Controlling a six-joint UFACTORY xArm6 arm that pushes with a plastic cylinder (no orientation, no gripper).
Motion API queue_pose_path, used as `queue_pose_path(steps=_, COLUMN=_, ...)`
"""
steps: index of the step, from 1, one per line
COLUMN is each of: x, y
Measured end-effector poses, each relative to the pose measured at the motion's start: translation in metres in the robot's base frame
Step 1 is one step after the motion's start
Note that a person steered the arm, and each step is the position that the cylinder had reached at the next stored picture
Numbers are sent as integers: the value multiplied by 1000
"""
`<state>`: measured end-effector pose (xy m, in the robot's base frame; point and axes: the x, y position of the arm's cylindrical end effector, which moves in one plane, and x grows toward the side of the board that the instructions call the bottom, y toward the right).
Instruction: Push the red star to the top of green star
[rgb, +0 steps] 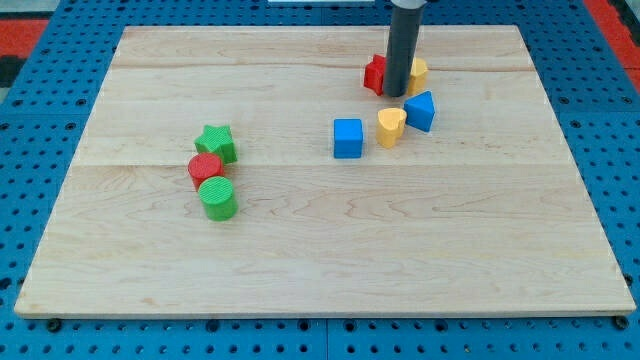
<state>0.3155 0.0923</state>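
Red star (374, 74) just left of my tip (395, 94), touching it; no pincer on this rod

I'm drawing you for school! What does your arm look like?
In this picture you see only my rod: a straight, smooth, dark grey cylinder coming down from the view's top. It shows no cables, stickers or markings. My tip is its plain blunt bottom end, the same dark grey. The arm above is out of the picture.

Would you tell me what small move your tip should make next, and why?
Probably a short push toward the view's left. My tip sits between the red star and a yellow block, so the star is on its left; the green star lies far off toward the lower left.
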Motion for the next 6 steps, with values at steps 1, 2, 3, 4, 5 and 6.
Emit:
queue_pose_path(steps=1, x=-21, y=-34)
queue_pose_path(steps=2, x=-26, y=-59)
queue_pose_path(steps=3, x=-23, y=-86)
queue_pose_path(steps=4, x=-36, y=-141)
queue_pose_path(steps=5, x=-67, y=-153)
queue_pose_path(steps=6, x=-99, y=-95)
